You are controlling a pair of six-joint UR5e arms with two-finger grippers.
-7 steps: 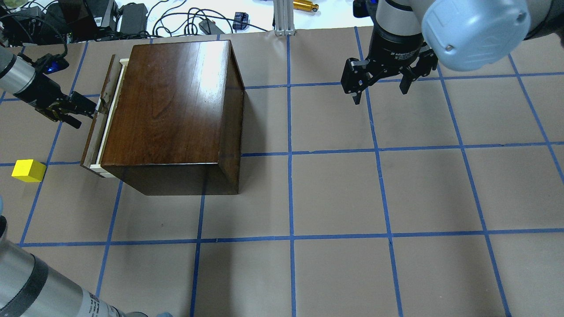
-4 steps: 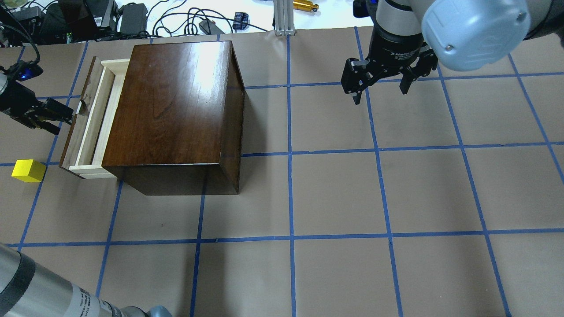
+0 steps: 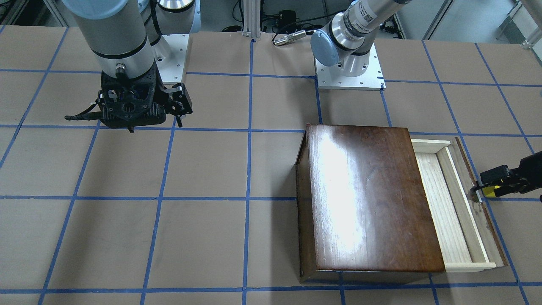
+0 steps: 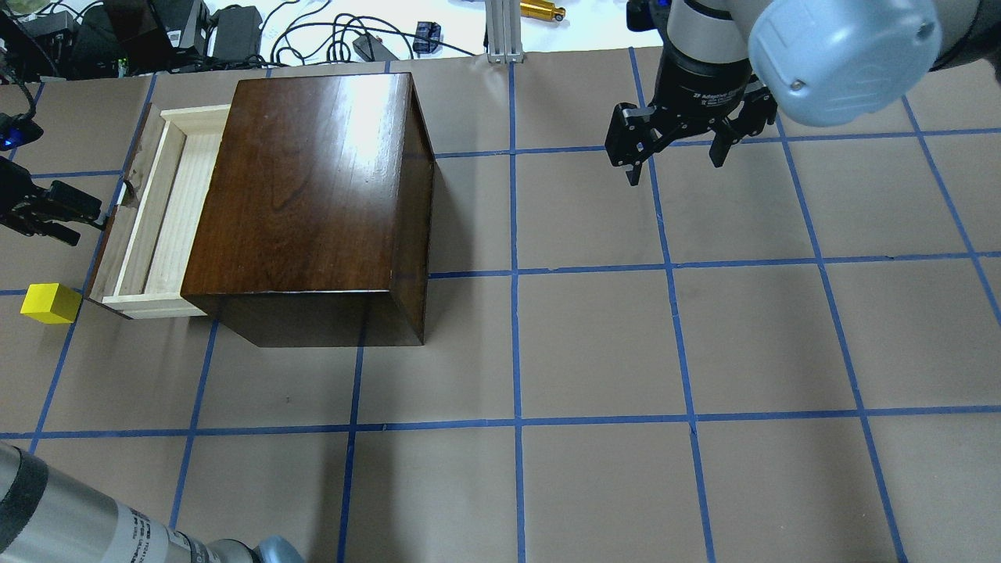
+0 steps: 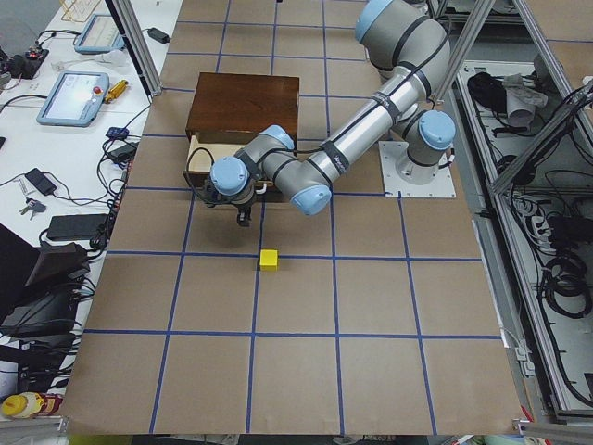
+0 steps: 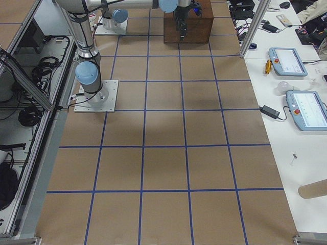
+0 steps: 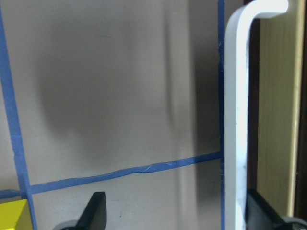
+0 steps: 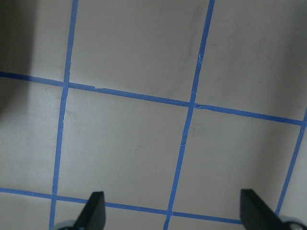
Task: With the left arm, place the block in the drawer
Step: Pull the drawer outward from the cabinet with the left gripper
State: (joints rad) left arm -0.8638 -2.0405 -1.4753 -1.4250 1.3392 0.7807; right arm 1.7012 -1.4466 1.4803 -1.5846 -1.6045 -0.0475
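Finding: the block (image 4: 51,303) sits on the bench (image 4: 594,344), outside the drawer (image 4: 174,219). In the overhead view it lies at 9 o'clock of the drawer's near front corner, just beside it and apart. It has not shifted over the last second.

Change noted: the drawer has come well out of the cabinet (image 4: 305,180). A second ago only a sliver of pale wood showed; now a broad strip of its floor is exposed. In my judgement the opening is wide enough to take the block, so the opening step looks about done.

The left tool (image 4: 86,223) has travelled toward 9 o'clock with the drawer front. Your wrist view shows its jaws wide apart, with the white handle (image 7: 236,120) lying between them, close against one finger. It clamps nothing; it appears to be hooking the handle. The block is at about 7 o'clock from it, near.

The right tool (image 4: 675,168) hangs spread and empty at 3 o'clock of the cabinet, well apart, unchanged.

Outstanding: release the handle, collect the block, deposit it.
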